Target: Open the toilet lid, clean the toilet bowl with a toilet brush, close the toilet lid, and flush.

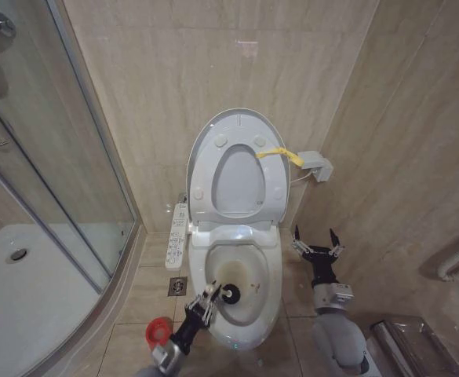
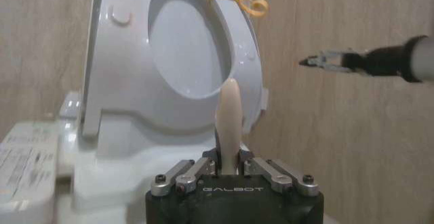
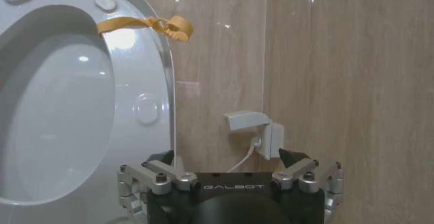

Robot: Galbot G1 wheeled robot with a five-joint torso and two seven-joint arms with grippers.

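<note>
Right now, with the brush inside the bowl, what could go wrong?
1. The left claw holds the toilet brush by its thin handle; pressing hard against the toilet bowl could make it slip or twist.
2. The toilet lid and seat stand raised right behind; a high backswing might knock them down.
3. The open right claw hangs beside the bowl, near a wall socket and its cable.

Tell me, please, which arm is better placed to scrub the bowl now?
Left: the left gripper already grips the toilet brush, its head inside the toilet bowl. The right gripper hangs open beside it.
</note>
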